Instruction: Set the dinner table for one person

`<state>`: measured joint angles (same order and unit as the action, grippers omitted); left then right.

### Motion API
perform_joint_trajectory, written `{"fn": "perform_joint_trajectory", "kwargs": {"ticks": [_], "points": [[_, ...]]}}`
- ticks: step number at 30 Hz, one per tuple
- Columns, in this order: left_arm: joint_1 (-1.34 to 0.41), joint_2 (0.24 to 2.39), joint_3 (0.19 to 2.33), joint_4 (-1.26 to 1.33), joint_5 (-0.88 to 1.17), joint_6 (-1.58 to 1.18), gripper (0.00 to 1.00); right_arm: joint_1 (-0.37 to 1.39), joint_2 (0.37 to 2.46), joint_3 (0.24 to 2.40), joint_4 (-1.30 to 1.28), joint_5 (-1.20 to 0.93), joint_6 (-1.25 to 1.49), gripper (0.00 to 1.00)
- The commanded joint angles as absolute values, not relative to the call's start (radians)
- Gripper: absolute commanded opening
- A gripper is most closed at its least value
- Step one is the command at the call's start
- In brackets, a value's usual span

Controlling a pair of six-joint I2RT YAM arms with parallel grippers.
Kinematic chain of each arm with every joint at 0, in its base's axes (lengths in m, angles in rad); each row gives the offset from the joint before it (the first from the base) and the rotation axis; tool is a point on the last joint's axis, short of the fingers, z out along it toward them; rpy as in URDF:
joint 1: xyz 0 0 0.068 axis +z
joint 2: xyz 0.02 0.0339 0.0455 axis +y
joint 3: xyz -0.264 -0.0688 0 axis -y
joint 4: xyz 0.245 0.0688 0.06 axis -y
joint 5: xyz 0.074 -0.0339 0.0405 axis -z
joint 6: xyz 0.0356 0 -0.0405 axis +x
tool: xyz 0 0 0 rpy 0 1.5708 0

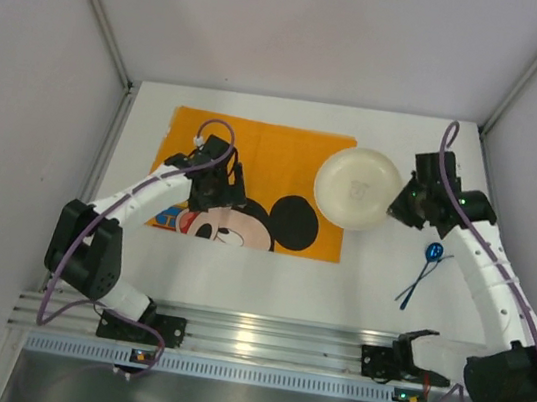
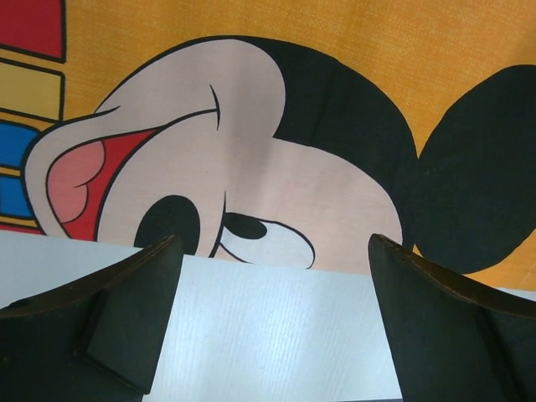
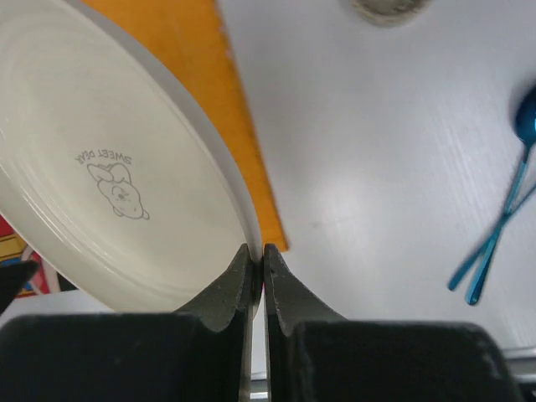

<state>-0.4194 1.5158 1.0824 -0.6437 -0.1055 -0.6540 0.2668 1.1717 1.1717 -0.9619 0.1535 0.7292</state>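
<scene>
Top external: the white dinner table (image 1: 367, 287) carries an orange cartoon-mouse placemat (image 1: 275, 157). A cream plate (image 1: 354, 187) overlaps the placemat's right edge, and blue cutlery (image 1: 425, 270) lies to the right.

Left wrist: the left gripper (image 2: 275, 251) has its fingers wide apart above the placemat's near edge.

Right wrist: the right gripper (image 3: 257, 260) is clamped on the plate rim.

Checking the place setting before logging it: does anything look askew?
The plate straddles the placemat's right edge, rim pinched in the right gripper's jaws. The two blue utensils lie crossed on the dinner table, off the mat.
</scene>
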Motion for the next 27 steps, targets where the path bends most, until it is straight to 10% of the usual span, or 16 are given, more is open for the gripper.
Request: {"fn": "perform_joint_trajectory", "kwargs": {"ticks": [1,19,24,27], "points": [[-0.416,1.463,1.092,-0.702,-0.152,-0.638,0.98,0.388,1.322,1.322,-0.91,0.157,0.736,0.0],[-0.262,1.097,1.028,-0.954,-0.271,-0.64,0.99,0.624,2.201,1.939,-0.675,-0.045,0.801,0.01],[-0.241,1.068,1.012,-0.96,-0.272,-0.632,0.98,0.609,2.189,1.904,-0.675,-0.014,0.769,0.85],[-0.239,1.083,1.011,-0.942,-0.255,-0.63,0.99,0.546,2.071,1.8,-0.673,0.05,0.741,0.94]]}}
